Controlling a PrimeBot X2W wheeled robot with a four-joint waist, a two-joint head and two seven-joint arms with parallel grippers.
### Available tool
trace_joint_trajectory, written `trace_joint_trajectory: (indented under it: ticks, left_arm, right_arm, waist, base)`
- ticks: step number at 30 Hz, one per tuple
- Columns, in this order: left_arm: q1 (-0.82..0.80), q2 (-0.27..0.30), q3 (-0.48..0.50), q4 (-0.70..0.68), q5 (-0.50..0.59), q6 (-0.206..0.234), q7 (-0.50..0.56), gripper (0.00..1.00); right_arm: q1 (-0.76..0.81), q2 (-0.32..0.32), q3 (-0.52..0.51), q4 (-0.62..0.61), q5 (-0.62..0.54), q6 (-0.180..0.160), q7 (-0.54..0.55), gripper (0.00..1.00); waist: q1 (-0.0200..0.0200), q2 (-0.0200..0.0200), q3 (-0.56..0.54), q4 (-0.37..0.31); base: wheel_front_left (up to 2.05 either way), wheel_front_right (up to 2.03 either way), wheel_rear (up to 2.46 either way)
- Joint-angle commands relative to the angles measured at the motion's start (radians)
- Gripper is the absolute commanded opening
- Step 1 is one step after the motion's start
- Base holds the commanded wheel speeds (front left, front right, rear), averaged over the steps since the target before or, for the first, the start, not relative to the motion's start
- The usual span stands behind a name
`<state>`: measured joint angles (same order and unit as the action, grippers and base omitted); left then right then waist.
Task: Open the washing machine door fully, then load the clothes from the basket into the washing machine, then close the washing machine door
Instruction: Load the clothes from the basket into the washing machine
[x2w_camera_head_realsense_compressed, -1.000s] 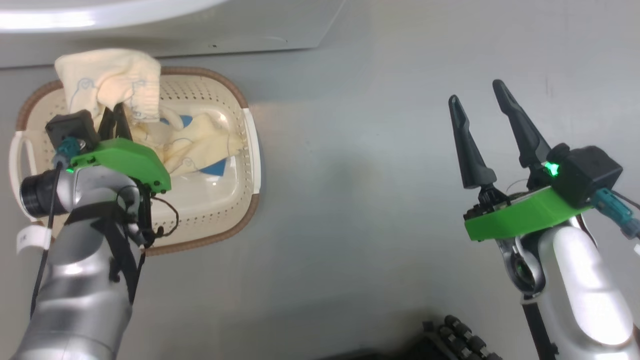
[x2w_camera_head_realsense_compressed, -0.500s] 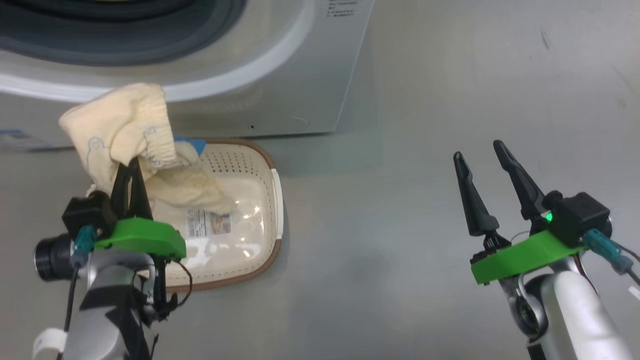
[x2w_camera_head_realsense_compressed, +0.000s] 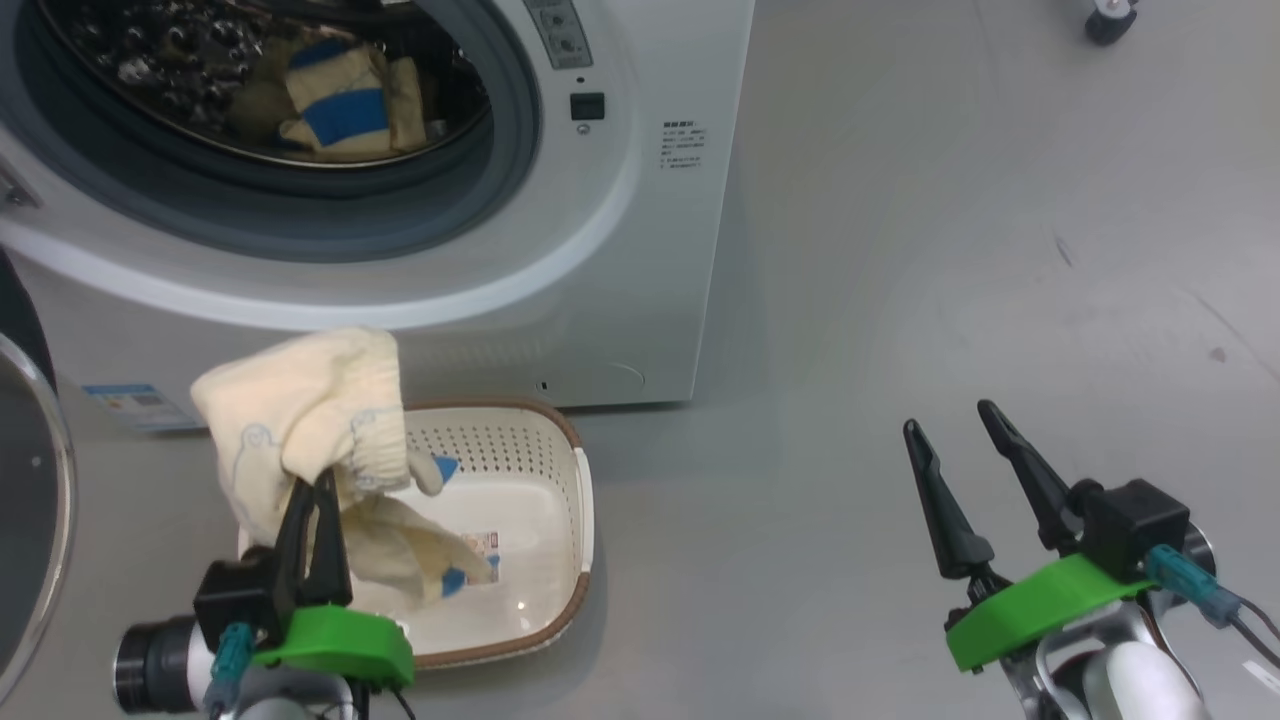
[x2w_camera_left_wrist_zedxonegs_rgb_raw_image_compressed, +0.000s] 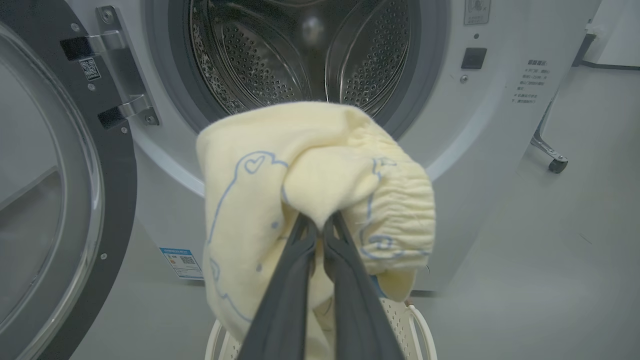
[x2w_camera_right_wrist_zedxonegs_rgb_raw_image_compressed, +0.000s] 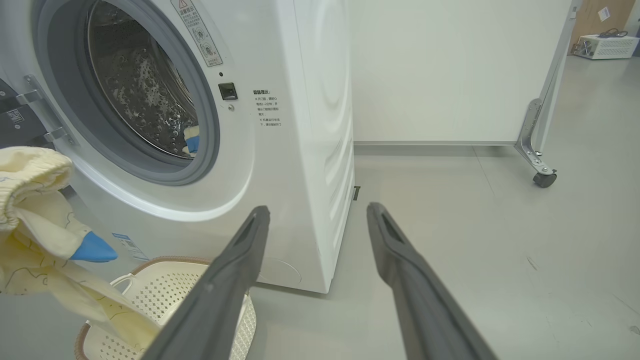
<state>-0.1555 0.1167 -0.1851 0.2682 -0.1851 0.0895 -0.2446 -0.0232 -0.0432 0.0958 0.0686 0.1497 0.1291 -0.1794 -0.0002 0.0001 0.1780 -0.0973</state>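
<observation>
The fingers of the left gripper (x2w_camera_head_realsense_compressed: 312, 495) are pressed together on the clothes (x2w_camera_head_realsense_compressed: 300, 420), pinching a fold in the middle of the bundle. Most of the cream fabric bunches above the fingertips, with a gathered elastic edge on its right side. A longer tail hangs down and to the right, toward the inside of the basket (x2w_camera_head_realsense_compressed: 575, 470), so the long axis of the clothes runs from the upper left to the lower right in the head view. I cannot tell whether the tail touches the basket bottom. Small blue tips on the fabric point to the right.

The basket stands on the floor (x2w_camera_head_realsense_compressed: 900, 300), just in front of the lower front edge of the washing machine (x2w_camera_head_realsense_compressed: 640, 250). The drum (x2w_camera_left_wrist_zedxonegs_rgb_raw_image_compressed: 300, 50) mouth stands open above and beyond the bundle, with another striped garment (x2w_camera_head_realsense_compressed: 345, 100) lying inside. The washing machine door (x2w_camera_left_wrist_zedxonegs_rgb_raw_image_compressed: 117, 200) is swung out to the left, its black rim close beside the left arm.

The right gripper (x2w_camera_head_realsense_compressed: 948, 416) hovers well apart, over grey floor past the machine's right corner, its fingers wide apart and holding nothing.
</observation>
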Motion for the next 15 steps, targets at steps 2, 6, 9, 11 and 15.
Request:
trace_joint_trajectory:
  ticks: [2,6,9,11,15]
  left_arm:
    - [0.01,0.018,0.026,-0.056,0.005,0.009,0.006,0.0]
    - [0.076,0.015,0.021,-0.097,-0.006,0.018,0.031,0.0]
    - [0.115,0.015,0.017,-0.127,-0.01,0.025,0.048,0.0]
    - [0.136,0.016,0.013,-0.145,-0.01,0.029,0.058,0.0]
    - [0.162,0.019,0.008,-0.173,-0.014,0.033,0.074,0.0]
  right_arm:
    - [0.007,-0.007,0.016,-0.039,-0.003,0.002,0.008,1.0]
    - [0.045,-0.007,0.014,-0.057,-0.002,0.002,0.028,1.0]
    - [0.069,-0.007,0.014,-0.074,-0.002,0.002,0.042,1.0]
    - [0.083,-0.007,0.014,-0.085,-0.002,0.002,0.05,1.0]
    - [0.107,-0.007,0.012,-0.104,-0.001,0.002,0.064,1.0]
  waist:
    - [0.0002,-0.0001,-0.054,0.012]
    - [0.0002,-0.0001,-0.105,0.02]
    - [0.0002,-0.0001,-0.132,0.023]
    - [0.0002,-0.0001,-0.146,0.024]
    - [0.0002,-0.0001,-0.163,0.028]
  base:
    - [0.0,0.0,0.0]
    - [0.0,0.0,0.0]
    - [0.0,0.0,0.0]
    - [0.0,0.0,0.0]
    - [0.0,0.0,0.0]
